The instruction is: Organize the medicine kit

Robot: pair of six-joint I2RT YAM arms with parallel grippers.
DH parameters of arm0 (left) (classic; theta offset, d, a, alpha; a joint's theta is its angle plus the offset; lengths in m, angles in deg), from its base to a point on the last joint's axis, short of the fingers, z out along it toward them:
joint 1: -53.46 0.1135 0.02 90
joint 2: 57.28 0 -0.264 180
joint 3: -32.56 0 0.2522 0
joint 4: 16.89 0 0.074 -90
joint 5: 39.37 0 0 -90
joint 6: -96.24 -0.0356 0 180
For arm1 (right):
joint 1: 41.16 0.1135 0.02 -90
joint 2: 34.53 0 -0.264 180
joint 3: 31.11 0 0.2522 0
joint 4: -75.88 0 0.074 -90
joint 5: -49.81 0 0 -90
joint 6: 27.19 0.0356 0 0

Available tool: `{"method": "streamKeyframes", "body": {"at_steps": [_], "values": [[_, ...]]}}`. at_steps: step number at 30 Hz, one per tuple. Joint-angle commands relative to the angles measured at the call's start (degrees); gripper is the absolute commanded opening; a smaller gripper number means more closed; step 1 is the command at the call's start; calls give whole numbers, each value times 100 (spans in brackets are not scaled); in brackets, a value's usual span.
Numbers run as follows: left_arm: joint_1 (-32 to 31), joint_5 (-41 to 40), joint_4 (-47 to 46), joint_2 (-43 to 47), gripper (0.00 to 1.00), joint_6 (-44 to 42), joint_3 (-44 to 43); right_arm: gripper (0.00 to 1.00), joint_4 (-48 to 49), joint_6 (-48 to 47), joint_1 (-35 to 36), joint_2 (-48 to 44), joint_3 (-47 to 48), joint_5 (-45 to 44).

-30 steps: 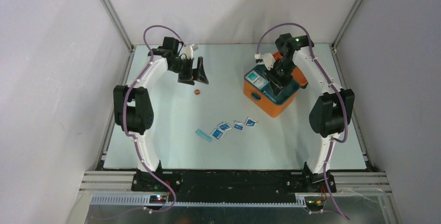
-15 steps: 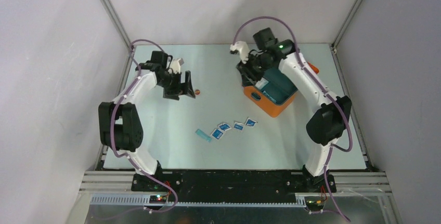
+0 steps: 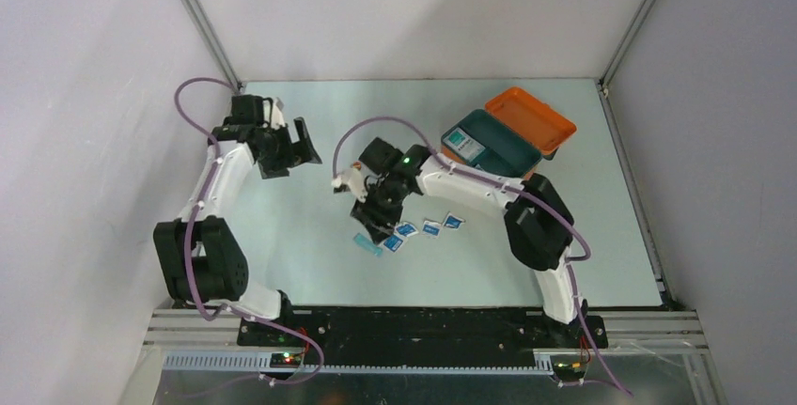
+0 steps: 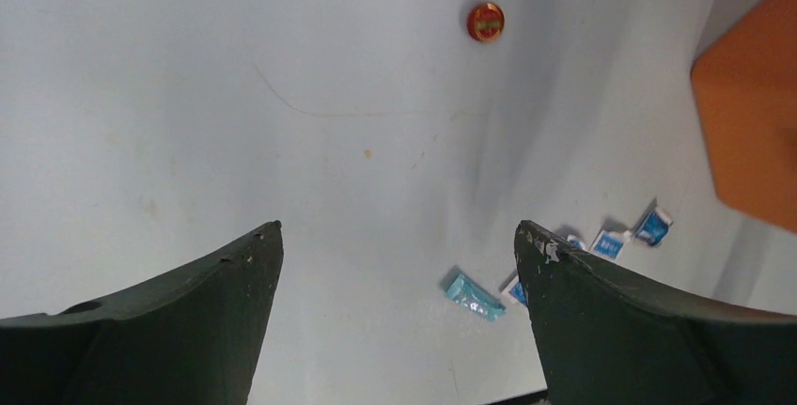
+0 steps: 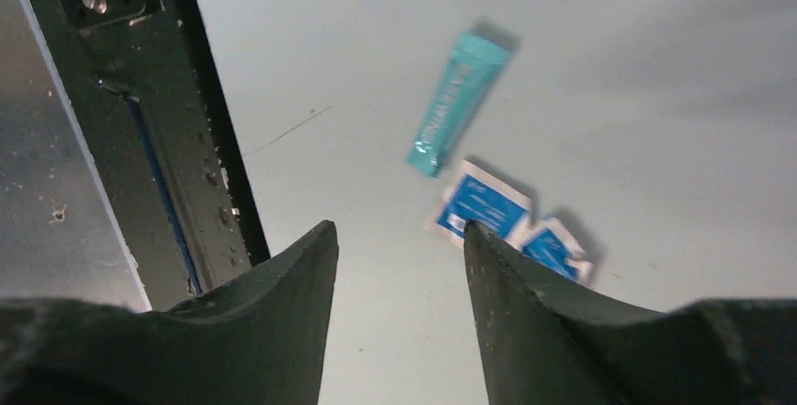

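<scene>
Medicine kit, well apart from right gripper

The medicine kit is smooth orange plastic with a slight sheen, the table matt, pale and faintly scratched, the teal stick packet and blue-white sachets glossy film.

The left gripper hangs above the pale bench, its two dark fingers wide apart with nothing between them. A small red disc lies alone, well apart. A teal stick packet lies just beside the right finger, near some blue-white sachets. The blurred orange medicine kit shows at the right.
</scene>
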Motion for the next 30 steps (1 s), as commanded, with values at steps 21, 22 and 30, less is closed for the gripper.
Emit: {"method": "streamKeyframes", "body": {"at_steps": [21,22,30], "values": [[961,460,-490,1272,99,722,526,37,759,1459,962,1240,-5,-1987],[972,414,-544,1328,99,720,580,34,795,1433,991,1282,-13,-2140],[955,259,-709,2041,97,545,1187,3,1069,1087,1067,846,-59,-2767]]}}
